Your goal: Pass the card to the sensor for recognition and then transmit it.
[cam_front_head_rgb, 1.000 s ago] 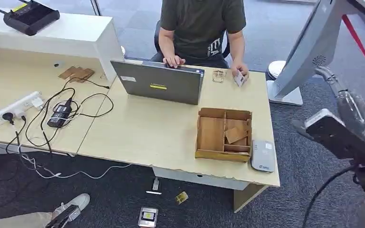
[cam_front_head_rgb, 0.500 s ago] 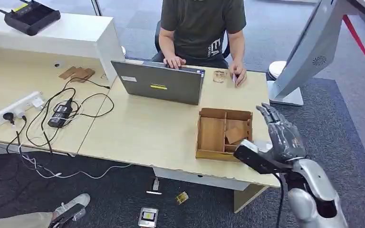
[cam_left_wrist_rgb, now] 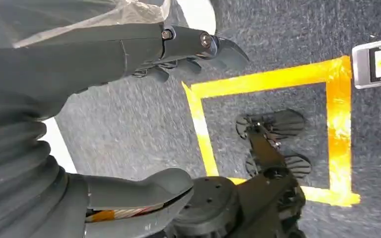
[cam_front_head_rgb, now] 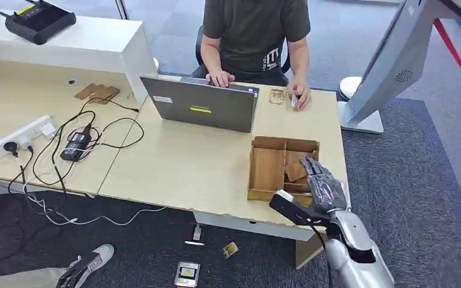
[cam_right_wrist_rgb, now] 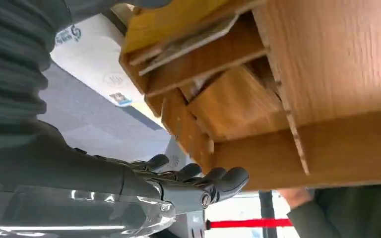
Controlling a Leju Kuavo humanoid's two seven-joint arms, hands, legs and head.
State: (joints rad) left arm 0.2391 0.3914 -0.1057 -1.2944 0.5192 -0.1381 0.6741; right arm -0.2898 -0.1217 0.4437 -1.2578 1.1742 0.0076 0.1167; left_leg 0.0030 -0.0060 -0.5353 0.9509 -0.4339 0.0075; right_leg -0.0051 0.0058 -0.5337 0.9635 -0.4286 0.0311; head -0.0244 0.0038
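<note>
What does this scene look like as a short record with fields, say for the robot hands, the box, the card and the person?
right robot hand: over the near right part of the wooden box, fingers apart, holding nothing
left robot hand: hanging over the carpet, holding nothing
wooden box: open tray with compartments on the desk, a wooden card lying tilted inside
sensor: flat white device on the desk beside the box
person: seated behind the laptop, one hand on its keyboard, the other on the desk
</note>
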